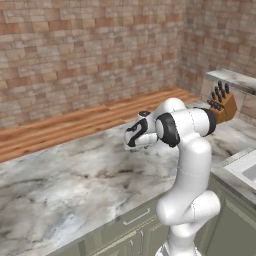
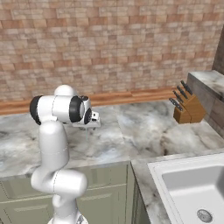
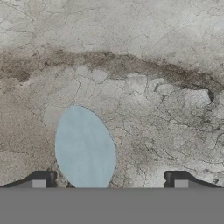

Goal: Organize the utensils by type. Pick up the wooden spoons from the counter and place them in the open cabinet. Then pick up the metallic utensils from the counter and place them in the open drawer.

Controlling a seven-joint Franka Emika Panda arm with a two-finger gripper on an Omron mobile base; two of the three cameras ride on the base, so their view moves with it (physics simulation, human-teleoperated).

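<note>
On the wide grey-white marble counter [image 1: 60, 180] with dark veins, the white arm folds over the slab, its two dark fingers [image 3: 43, 178] spread wide apart and holding nothing. Between them in the hand view lies a pale blue-grey oval patch [image 3: 85, 146] on the stone; what it is I cannot tell. Further right stand a tan wooden knife block [image 2: 189, 108] with dark handles and a white sink [image 2: 192, 188].
</note>
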